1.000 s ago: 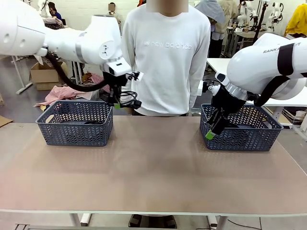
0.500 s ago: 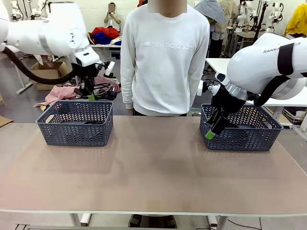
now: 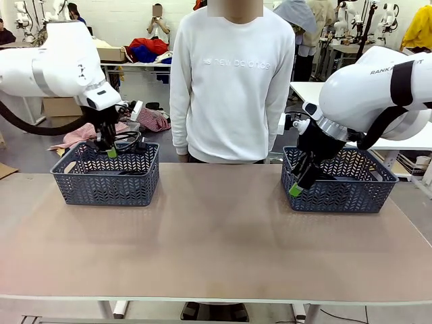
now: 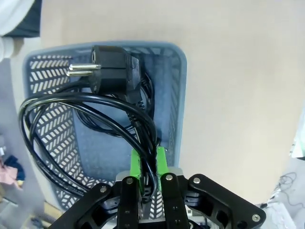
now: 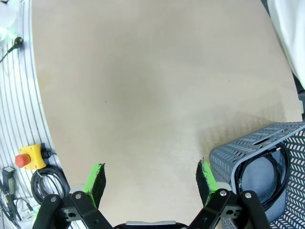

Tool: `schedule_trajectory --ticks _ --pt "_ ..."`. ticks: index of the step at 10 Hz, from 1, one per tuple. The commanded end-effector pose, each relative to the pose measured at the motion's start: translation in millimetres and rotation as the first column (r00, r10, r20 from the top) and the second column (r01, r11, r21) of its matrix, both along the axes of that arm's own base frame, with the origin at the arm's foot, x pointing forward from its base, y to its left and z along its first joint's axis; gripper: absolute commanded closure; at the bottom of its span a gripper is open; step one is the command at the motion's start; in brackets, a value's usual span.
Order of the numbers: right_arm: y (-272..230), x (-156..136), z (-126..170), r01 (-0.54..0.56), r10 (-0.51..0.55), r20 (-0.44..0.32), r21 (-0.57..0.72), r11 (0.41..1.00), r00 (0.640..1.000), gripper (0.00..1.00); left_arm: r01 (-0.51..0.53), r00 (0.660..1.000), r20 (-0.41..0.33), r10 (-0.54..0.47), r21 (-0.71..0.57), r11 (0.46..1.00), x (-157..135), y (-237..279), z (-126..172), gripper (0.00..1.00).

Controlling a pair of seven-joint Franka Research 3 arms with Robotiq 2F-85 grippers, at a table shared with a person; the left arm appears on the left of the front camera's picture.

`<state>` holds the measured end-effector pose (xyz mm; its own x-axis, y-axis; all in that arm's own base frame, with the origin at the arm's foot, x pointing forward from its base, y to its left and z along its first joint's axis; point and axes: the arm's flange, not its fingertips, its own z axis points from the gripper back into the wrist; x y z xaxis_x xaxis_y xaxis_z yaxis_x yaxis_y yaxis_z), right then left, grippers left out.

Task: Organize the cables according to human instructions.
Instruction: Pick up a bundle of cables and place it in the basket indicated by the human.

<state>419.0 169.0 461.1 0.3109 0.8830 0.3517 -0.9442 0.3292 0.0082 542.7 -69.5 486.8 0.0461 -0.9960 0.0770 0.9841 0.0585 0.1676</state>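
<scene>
The left gripper (image 4: 148, 164) is clenched on a thin black coiled power cord (image 4: 86, 124), whose loop and plug hang beyond the fingertips, directly over the open grey-blue plastic lattice basket (image 4: 177, 86). The right gripper (image 5: 151, 179) is released, beside its own basket.

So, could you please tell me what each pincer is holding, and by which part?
Left pincer: coiled cable, pinched on its looped strands, plug dangling. Right pincer: open, empty.

Front view faces across table (image 3: 216, 236); both wrist views look down, sharing it
</scene>
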Motion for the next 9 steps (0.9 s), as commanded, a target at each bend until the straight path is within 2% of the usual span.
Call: schedule_trajectory --ticks 1,5,9 --pt "0 1 2 0.002 -0.002 -0.003 -0.002 1.000 1.000 0.00 -0.013 0.999 0.048 0.014 -0.007 1.000 0 6 -12 1.00" --pt "0 1 2 0.002 -0.002 -0.003 -0.002 1.000 1.000 0.00 -0.013 0.998 0.054 0.012 0.008 1.000 18 9 -29 1.00" --pt "0 1 2 0.002 -0.002 -0.003 -0.002 1.000 1.000 0.00 -0.053 0.997 0.050 0.052 0.014 0.999 34 11 -37 1.00"
